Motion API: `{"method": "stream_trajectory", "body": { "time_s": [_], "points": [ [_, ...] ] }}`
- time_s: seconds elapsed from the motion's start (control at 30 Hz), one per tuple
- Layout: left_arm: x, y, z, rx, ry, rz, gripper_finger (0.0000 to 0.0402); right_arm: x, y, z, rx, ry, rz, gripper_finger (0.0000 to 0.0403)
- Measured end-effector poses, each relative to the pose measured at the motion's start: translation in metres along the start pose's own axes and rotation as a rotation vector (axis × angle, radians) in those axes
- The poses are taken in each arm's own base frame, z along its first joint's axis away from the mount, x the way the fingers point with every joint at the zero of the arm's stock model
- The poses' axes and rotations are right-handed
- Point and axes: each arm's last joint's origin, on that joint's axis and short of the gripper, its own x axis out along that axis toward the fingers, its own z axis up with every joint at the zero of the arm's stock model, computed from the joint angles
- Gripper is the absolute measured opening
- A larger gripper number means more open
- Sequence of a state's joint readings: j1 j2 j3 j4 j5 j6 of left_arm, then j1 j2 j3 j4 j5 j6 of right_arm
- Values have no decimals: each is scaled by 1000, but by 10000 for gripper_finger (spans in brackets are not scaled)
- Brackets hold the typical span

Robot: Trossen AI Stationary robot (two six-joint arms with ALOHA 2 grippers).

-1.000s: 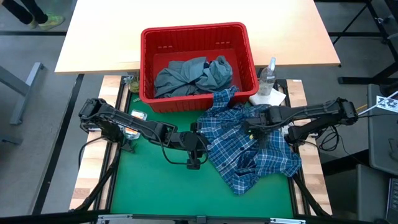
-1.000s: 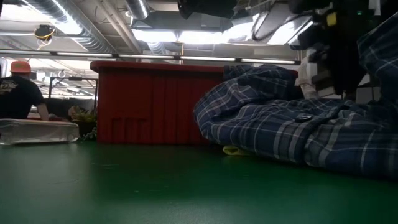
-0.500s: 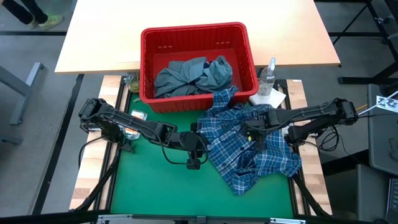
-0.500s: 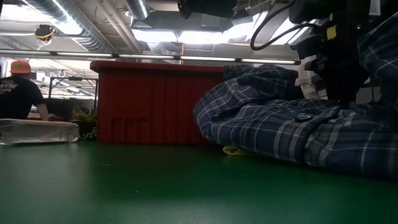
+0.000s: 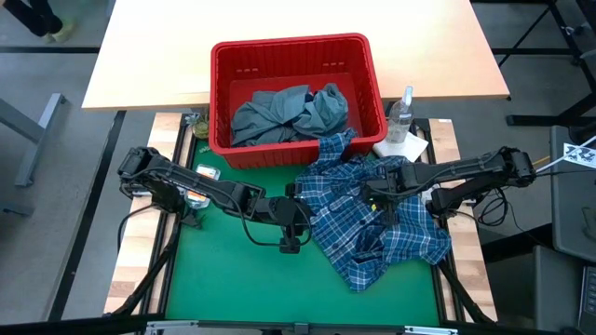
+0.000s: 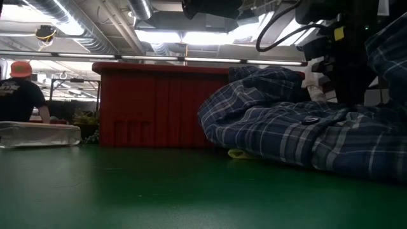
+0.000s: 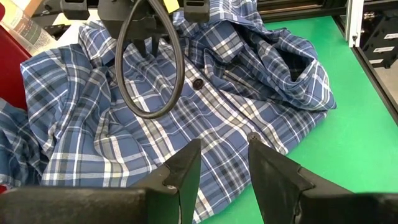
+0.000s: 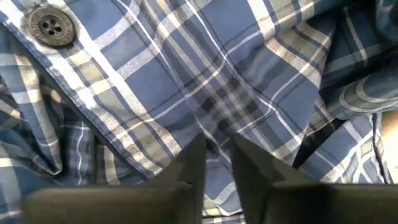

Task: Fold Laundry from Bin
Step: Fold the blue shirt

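The blue-white plaid shirt (image 5: 382,228) lies crumpled on the green mat (image 5: 233,279). Its far end hangs over the front rim of the red bin (image 5: 289,45). A grey-blue garment (image 5: 289,112) lies heaped inside the bin. My right gripper (image 8: 217,152) points down into the middle of the shirt, its fingers a little apart. My left gripper (image 7: 224,155) hovers open at the shirt's left edge, with nothing between its fingers. In the low view a bit of yellow cloth (image 6: 240,153) peeks out from under the shirt. My right gripper comes from above, fingers pointing down, over the shirt's middle, a little way from a dark button (image 8: 51,26). Whether it has any cloth between its fingers, one layer or several, I cannot tell. The shirt lies slack on the mat.
A spray bottle (image 5: 402,110) and a white paper towel (image 5: 402,146) stand right of the bin. A clear packet (image 6: 38,133) lies at the mat's far left. A light wooden table (image 5: 279,23) lies behind the bin. A person in an orange cap (image 6: 19,89) is far off.
My right gripper has dipped slightly toward the plaid shirt. The shirt lies as it did.
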State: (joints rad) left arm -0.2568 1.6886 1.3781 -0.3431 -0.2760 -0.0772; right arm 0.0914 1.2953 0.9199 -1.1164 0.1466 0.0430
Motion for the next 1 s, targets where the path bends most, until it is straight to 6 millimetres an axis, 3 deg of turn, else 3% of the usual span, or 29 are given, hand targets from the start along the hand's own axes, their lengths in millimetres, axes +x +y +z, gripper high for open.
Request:
{"method": "stream_trajectory", "body": {
  "time_s": [0.13,0.37,0.57,0.77,1.0],
  "points": [
    [0,0,0,0,0,0,128,0,0,0,-26,-1,8,10],
    [0,0,0,0,0,0,128,-3,3,9,-18,-82,110,15],
    [0,0,0,0,0,0,128,-31,1,24,-53,-202,168,7],
    [0,0,0,0,0,0,128,-61,-2,47,-102,-441,156,3],
    [0,0,0,0,0,0,128,-74,0,63,-164,-645,226,2]
  ]
}}
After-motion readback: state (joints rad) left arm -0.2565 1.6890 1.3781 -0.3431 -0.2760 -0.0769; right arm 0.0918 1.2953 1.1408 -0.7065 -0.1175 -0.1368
